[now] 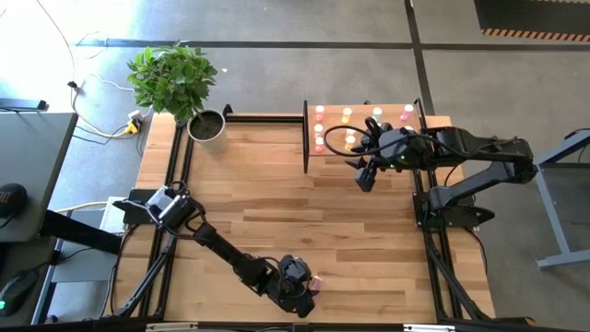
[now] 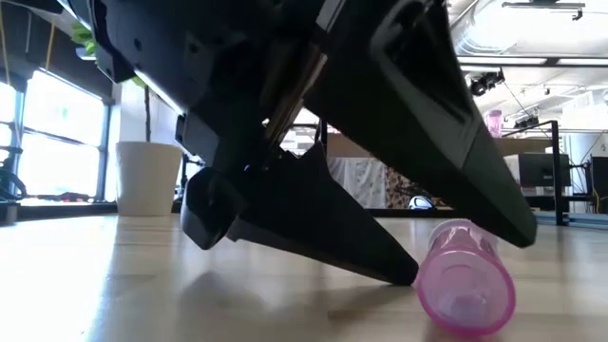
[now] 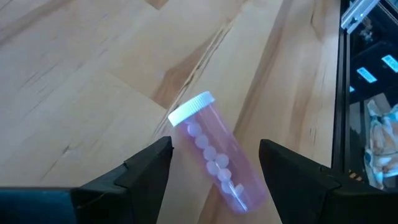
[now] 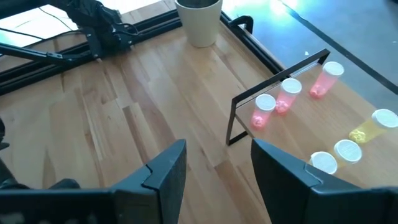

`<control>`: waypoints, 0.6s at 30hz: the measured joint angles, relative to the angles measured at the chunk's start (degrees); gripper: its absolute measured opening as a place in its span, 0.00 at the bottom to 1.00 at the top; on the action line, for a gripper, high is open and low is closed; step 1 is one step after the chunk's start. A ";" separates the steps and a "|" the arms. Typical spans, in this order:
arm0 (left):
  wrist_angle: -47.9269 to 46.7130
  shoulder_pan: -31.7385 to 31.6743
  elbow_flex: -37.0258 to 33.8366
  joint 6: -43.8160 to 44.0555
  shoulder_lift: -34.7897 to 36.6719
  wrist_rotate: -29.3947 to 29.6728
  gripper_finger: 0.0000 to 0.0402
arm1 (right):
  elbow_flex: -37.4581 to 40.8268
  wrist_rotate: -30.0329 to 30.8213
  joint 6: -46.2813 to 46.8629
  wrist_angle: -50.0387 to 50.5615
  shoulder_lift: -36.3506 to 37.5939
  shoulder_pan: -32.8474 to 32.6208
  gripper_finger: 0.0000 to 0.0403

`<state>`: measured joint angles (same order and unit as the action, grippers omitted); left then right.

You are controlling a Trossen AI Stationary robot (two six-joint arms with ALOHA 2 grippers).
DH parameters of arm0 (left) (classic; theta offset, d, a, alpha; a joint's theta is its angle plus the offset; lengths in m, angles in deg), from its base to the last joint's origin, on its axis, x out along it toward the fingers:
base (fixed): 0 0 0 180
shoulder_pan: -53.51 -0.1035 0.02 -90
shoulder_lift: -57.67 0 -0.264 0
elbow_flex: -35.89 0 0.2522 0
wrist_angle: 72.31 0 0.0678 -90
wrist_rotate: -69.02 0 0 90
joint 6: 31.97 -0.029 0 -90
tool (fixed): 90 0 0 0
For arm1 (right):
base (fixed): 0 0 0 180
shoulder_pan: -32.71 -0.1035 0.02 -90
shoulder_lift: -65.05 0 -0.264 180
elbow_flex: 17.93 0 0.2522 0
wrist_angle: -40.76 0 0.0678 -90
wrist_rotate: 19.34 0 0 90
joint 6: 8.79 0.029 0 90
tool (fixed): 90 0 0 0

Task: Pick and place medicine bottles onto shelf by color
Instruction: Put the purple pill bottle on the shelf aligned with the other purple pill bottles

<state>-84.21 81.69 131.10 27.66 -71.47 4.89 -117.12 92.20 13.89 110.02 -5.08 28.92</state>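
A magenta medicine bottle (image 3: 217,155) with a white cap (image 3: 193,109) lies on its side on the wooden table near the near edge, also seen as the bottle (image 2: 465,285) in the low view. My left gripper (image 3: 216,146) is open and low over it, slanting down, one finger on each side of the bottle with a gap to each. My right gripper (image 4: 217,152) is open and hangs in the air by the shelf (image 1: 424,124) at the far right. On the shelf stand several bottles, red-pink ones (image 4: 287,93) and yellow ones (image 4: 373,124) among them.
A potted green plant (image 1: 207,124) stands at the table's far left. Black frame rails (image 1: 175,184) run along the table's edges, and the near edge is close to my left gripper (image 1: 304,281). The shelf's black end frame (image 1: 306,138) stands upright at its left end.
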 joint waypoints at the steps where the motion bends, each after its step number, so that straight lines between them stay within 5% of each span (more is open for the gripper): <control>1: -0.42 0.07 0.06 -0.02 -0.13 -0.17 0.59 | 0.00 0.00 0.00 -0.01 0.00 0.00 0.43; 18: -13.23 -0.23 3.67 -12.23 -0.28 -1.20 0.59 | 0.00 0.00 0.85 -0.02 0.00 0.01 0.43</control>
<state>-97.44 81.47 134.77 15.42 -71.74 3.69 -117.12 92.20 14.74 110.00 -5.08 28.92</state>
